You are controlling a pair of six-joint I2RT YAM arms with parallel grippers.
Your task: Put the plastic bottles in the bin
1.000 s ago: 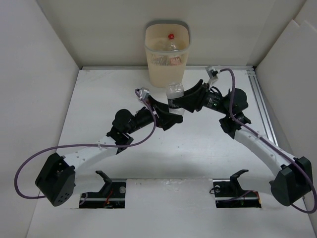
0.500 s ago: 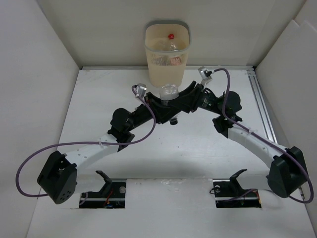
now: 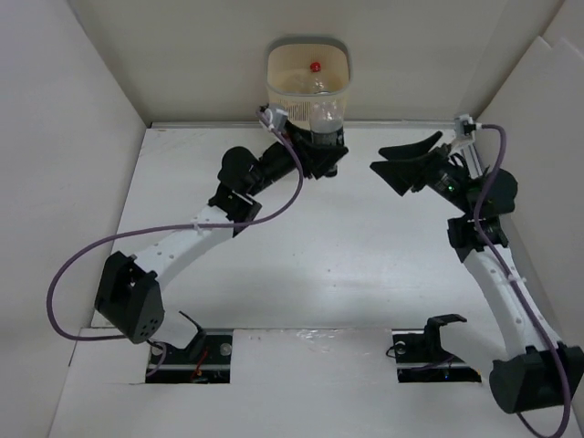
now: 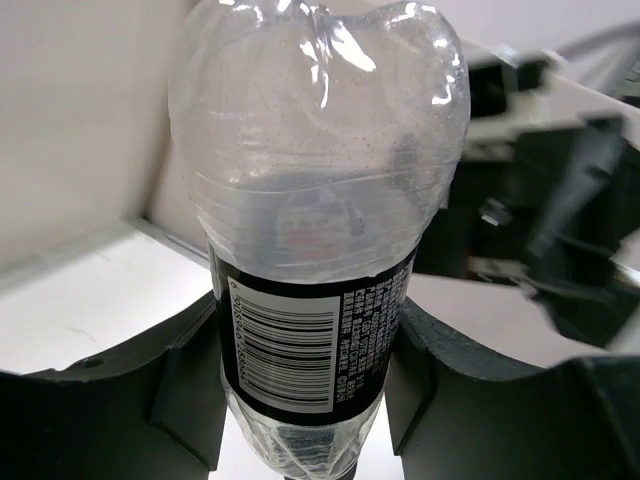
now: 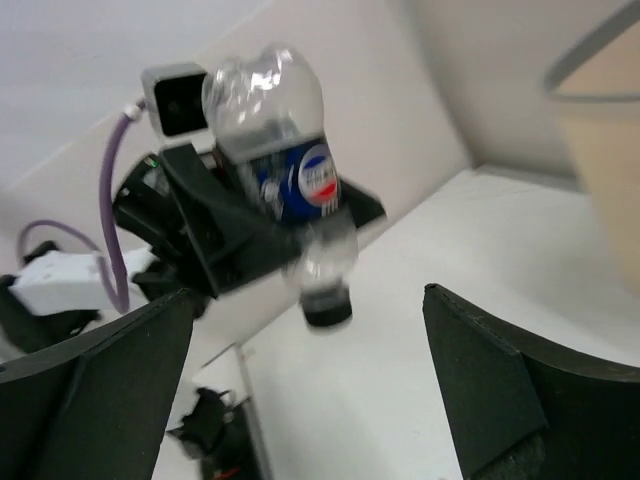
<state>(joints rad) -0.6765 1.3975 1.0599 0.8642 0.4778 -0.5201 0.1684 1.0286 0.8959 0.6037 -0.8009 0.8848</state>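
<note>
While your left gripper (image 3: 319, 157) is clenched on the dark-labelled bottle (image 4: 320, 200), treat that bottle as nearly weightless: it looks empty, a thin clear shell that will likely dent under a hard squeeze and slip if held on the bare, glossy plastic. You have it by the labelled waist, which is probably the best hold. The printed band gives some friction, and the walls there are straight rather than ribbed. It hangs cap down, its lobed, petal-shaped base uppermost, lifted off the white table (image 3: 365, 255) and just at the near wall of the bin (image 3: 270, 73). From the top view you cannot tell whether it is over the mouth yet.

Your right gripper (image 3: 379, 159) stands wide open and grips nothing, well apart to the right.

The bin is a tall cream-yellow basket of stiff plastic with a rounded-square mouth and finely perforated sides. A clear bottle with a red cap (image 3: 315, 67) lies inside it. The mouth is far broader than the bottle, so a loose drop should land inside.
</note>
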